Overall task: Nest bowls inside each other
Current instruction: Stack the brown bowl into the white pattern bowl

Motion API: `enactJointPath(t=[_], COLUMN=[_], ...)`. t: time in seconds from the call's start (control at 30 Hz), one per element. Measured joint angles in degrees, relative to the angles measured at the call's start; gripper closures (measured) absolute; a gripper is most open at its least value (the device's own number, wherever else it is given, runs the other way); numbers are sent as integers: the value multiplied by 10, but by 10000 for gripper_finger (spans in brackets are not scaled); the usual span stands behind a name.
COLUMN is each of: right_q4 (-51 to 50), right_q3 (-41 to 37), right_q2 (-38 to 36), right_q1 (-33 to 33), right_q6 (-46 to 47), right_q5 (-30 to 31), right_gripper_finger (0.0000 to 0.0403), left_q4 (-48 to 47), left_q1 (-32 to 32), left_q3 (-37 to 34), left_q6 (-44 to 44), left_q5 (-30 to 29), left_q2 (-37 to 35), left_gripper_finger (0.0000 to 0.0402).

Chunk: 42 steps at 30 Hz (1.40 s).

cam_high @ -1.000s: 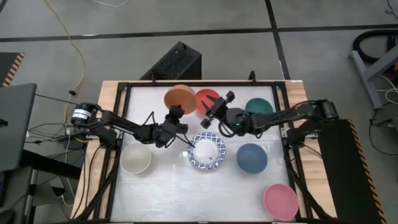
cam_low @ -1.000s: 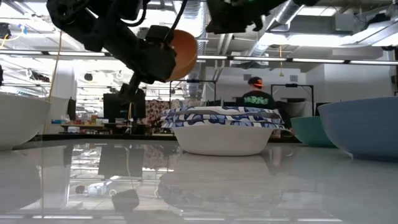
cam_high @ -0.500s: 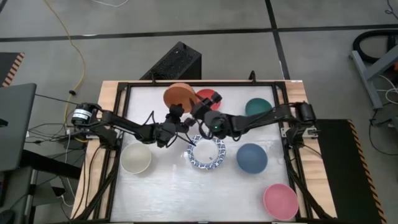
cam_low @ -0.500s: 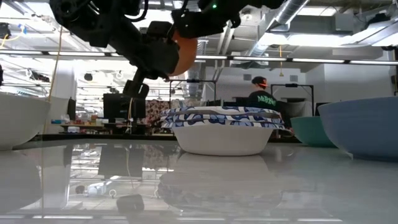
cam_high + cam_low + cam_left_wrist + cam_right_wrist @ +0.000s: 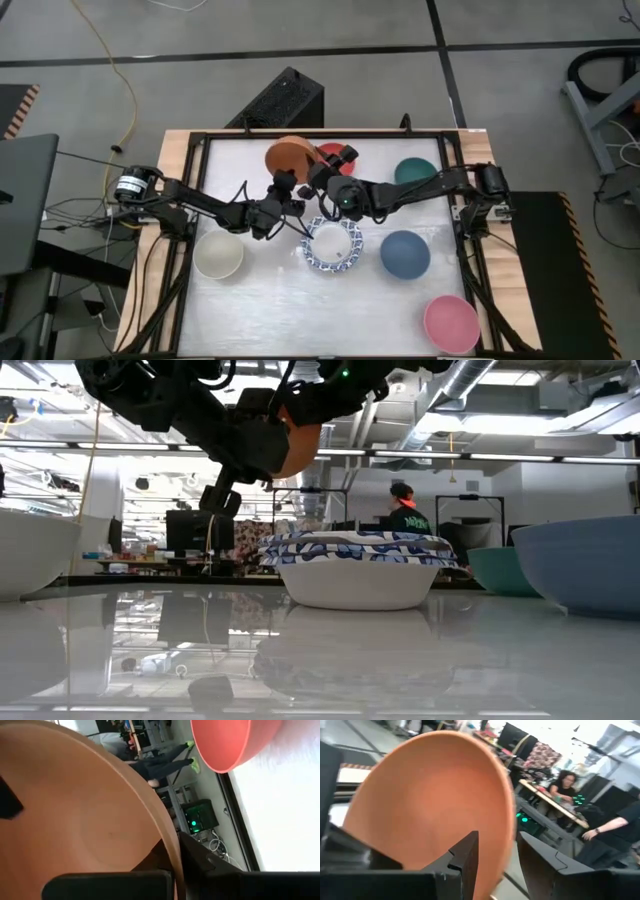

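An orange bowl (image 5: 289, 156) hangs above the table's far middle, tipped steeply, with my left gripper (image 5: 284, 183) shut on it. My right gripper (image 5: 328, 166) comes from the right and is open. One of its fingers (image 5: 464, 854) stands inside the bowl's rim (image 5: 512, 827) and the other outside, and I see no touch. Below, near the table's middle, white bowls with blue-patterned rims (image 5: 333, 246) sit nested. A red bowl (image 5: 333, 153) rests on the table behind the grippers. My left gripper pinches the orange bowl's rim (image 5: 169, 842) on the side toward the table's near edge, one finger inside the bowl and one outside. The fingers come about level from the left. The bowl is lifted clear of the table and stands tilted above the fingers.
A cream bowl (image 5: 218, 255) sits at the left, a slate-blue bowl (image 5: 405, 254) right of the nested stack, a green bowl (image 5: 416, 172) at the far right and a pink bowl (image 5: 450, 322) at the near right corner. A person (image 5: 404, 510) stands in the room beyond.
My right gripper has travelled toward the table's left, up to the orange bowl, and rolled its wrist; its open fingers now straddle the bowl's rim. The orange bowl stays lifted in my left gripper.
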Motion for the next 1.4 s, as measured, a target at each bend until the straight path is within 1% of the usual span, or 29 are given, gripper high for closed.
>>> enactJointPath(t=[0.1,0.17,0.23,0.3,0.37,0.4,0.53,0.63,0.77,0.97,1.07,1.17,1.27,1.4], right_q4=[-27,-54,-84,-108,-122,-125,-136,-142,-145,-154,-160,-177,-210,-269], right_q3=[0,0,1,1,2,2,2,1,0,0,0,0,0,-2], right_q2=[-5,-14,-21,-25,-27,-27,-27,-27,-27,-26,-26,-27,-37,-59], right_q1=[-3,-9,-14,-19,-24,-26,-28,-29,-29,-28,-28,-38,-60,-100], right_q6=[35,65,102,131,146,148,162,165,166,163,162,166,197,242], right_q5=[-23,-40,-57,-65,-71,-77,-90,-95,-102,-109,-117,-121,-168,-237], right_gripper_finger=[259,278,305,341,379,387,390,396,396,396,396,396,396,396], left_q4=[-2,-1,-2,-2,-3,-3,-8,-9,-7,-6,-6,-1,14,22], left_q1=[-1,-2,-2,-2,-2,-3,-5,-6,-12,-22,-34,-57,-88,-132], left_q3=[0,0,0,0,0,0,0,0,0,0,0,0,0,24], left_q6=[0,3,5,7,10,9,4,0,-24,-60,-71,-72,-70,-99], left_q5=[-2,-2,1,3,5,7,18,25,28,29,17,17,21,26], left_q2=[0,0,0,1,1,1,1,1,1,1,1,1,1,-12], left_gripper_finger=[401,401,401,401,401,401,394,374,328,244,205,175,159,155])
